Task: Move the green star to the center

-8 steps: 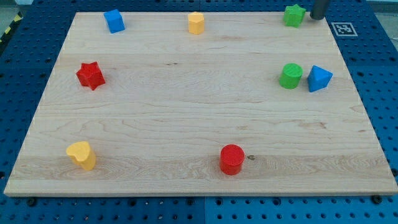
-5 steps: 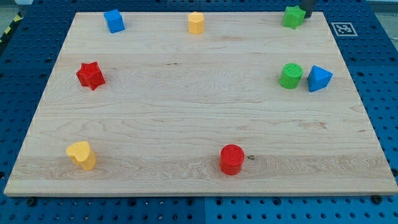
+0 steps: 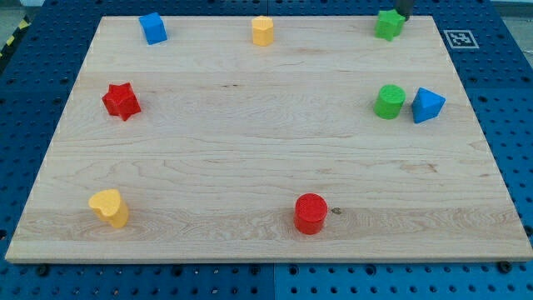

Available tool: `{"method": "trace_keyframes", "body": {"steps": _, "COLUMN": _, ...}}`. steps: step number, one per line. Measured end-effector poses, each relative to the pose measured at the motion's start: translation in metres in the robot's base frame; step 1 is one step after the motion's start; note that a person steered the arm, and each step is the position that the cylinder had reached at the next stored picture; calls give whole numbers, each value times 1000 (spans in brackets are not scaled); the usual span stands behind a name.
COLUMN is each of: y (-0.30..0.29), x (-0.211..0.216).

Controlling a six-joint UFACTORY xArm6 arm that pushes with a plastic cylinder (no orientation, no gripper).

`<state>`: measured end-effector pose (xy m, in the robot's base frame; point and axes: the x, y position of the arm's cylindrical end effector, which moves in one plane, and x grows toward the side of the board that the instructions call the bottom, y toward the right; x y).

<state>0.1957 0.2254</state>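
Blocks are lying scattered around the edges of the wooden board (image 3: 250, 150), which is sitting on a blue pegboard (image 3: 516, 125). At the view's left, a red star (image 3: 121, 101) is resting near the left edge, and a yellow heart (image 3: 110, 207) is sitting below it towards the bottom left corner. A blue cube (image 3: 152, 27) is standing near the top edge, left of a yellow hexagonal block at top centre. A red cylinder (image 3: 311, 213) is sitting near the bottom edge, just right of centre. The middle of the board is holding no block.

Towards the view's right, the green star (image 3: 388, 24) is lying at the top edge, well apart from the centre. My tip (image 3: 401, 16) is showing only as a short dark stub at the view's top, pressing against or just beside the star's upper right side; I cannot tell whether it is touching. I am carrying no claw, only this rod, so nothing is being gripped. Lower down, a green cylinder (image 3: 389, 101) is sitting just beside a blue block (image 3: 427, 105) near the right edge; whether they are touching is unclear. A printed marker tag (image 3: 460, 38) is lying off the board's top right corner.
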Motion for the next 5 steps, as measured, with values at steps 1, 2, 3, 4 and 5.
{"method": "trace_keyframes", "body": {"steps": 1, "y": -8, "x": 20}}
{"method": "trace_keyframes", "body": {"steps": 2, "y": -8, "x": 30}}
{"method": "trace_keyframes", "body": {"steps": 3, "y": -8, "x": 30}}
{"method": "trace_keyframes", "body": {"steps": 4, "y": -8, "x": 34}}
{"method": "trace_keyframes", "body": {"steps": 5, "y": -8, "x": 38}}
